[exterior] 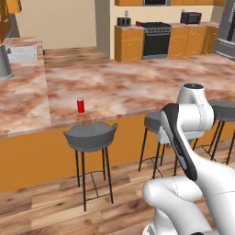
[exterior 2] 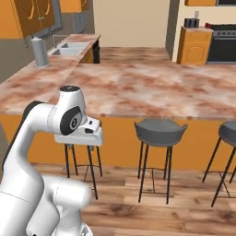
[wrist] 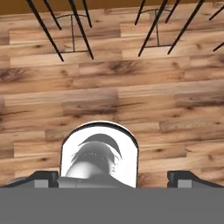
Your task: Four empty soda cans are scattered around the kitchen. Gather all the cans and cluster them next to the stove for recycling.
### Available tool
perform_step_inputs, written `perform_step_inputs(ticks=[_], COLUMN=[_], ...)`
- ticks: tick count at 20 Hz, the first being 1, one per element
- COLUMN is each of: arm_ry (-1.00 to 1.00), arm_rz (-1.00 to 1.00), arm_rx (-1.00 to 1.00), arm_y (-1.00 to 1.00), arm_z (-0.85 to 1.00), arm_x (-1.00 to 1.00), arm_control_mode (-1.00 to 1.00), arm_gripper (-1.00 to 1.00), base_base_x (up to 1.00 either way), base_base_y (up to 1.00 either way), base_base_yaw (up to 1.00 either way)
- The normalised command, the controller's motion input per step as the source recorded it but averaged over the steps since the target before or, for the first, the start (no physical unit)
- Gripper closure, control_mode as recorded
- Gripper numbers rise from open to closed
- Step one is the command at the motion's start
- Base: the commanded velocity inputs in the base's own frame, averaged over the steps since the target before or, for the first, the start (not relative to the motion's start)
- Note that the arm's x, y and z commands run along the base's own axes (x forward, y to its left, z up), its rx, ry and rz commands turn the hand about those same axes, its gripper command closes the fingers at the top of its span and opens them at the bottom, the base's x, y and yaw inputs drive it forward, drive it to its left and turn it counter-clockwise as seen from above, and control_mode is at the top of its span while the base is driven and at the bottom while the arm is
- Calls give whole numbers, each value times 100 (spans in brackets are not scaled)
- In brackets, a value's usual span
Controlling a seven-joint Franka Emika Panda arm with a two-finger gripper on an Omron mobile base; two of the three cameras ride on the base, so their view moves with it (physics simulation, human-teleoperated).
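A red soda can [exterior: 81,105] stands upright on the marble island counter [exterior: 137,87], near its front edge above a grey stool [exterior: 90,136]. The black stove [exterior: 156,39] stands at the far back wall between orange cabinets, and its left part shows as the stove [exterior 2: 223,44] from the right side. A small red thing [exterior: 139,23] sits on the counter left of the stove, too small to tell what it is. My gripper [wrist: 113,178] points down at the wooden floor on the near side of the island, open, with nothing between its fingertips [wrist: 43,177]. My hand [exterior 2: 79,133] hangs well short of the can.
Bar stools [exterior 2: 160,132] line the island's near side. A sink [exterior 2: 71,48] and a grey cylinder [exterior 2: 39,51] sit on the left counter. A toaster [exterior: 124,21] and a microwave [exterior: 191,18] flank the stove. A steel fridge [exterior: 226,32] stands at the right.
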Motion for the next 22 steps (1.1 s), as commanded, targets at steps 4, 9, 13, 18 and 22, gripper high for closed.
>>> perform_step_inputs(ticks=[4,9,13,18,22], arm_ry=[0,0,0,0,0], arm_rz=[0,0,0,0,0], arm_rx=[0,0,0,0,0], arm_y=[0,0,0,0,0], arm_z=[0,0,0,0,0], arm_x=[0,0,0,0,0], arm_control_mode=[100,100,100,100,100], arm_gripper=[-100,-100,-100,-100,-100], base_base_x=[49,53,46,56,70], base_base_y=[92,81,82,49,7], base_base_yaw=[5,20,15,3,0])
